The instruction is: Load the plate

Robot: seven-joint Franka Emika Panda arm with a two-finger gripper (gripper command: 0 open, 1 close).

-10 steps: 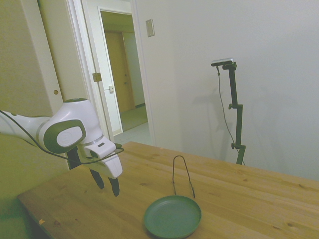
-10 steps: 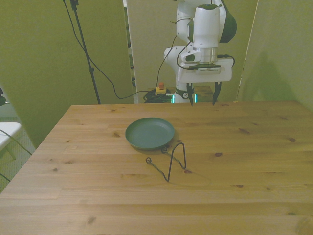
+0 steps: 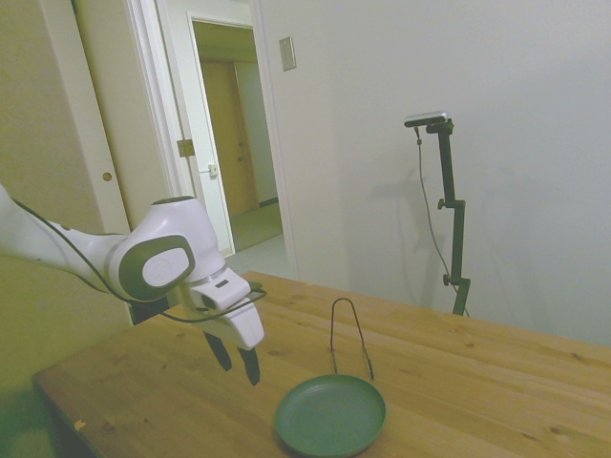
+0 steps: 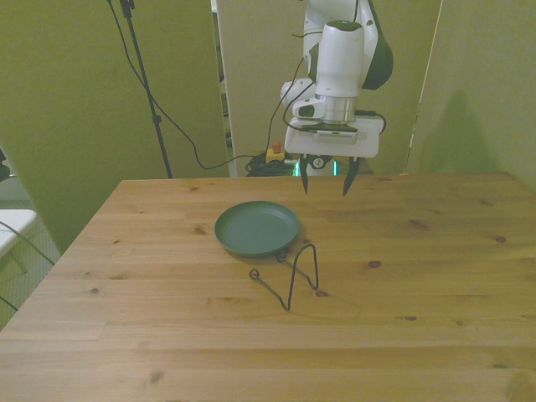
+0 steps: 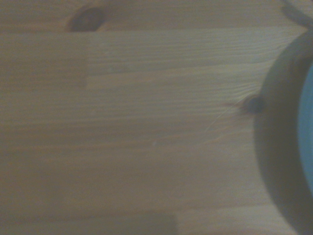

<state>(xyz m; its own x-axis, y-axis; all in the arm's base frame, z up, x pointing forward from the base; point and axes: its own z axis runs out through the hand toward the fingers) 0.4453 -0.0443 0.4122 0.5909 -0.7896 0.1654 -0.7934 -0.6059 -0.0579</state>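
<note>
The dark green plate (image 3: 330,415) (image 4: 257,227) lies flat on the wooden table (image 4: 419,276), rim up and with nothing on it. My gripper (image 3: 237,360) (image 4: 328,184) hangs open above the table, a short way behind the plate and toward the front view's right of it, holding nothing. Its dark fingers point down. The wrist view shows blurred wood grain with the plate's rim (image 5: 286,161) at one edge.
A thin dark wire rack loop (image 4: 295,277) (image 3: 349,336) stands on the table just beside the plate, on the side away from my gripper. An open doorway (image 3: 234,153) lies beyond the table in the side view.
My gripper has moved toward the plate and dropped lower over the table, staying open. The plate and the wire rack have not moved.
</note>
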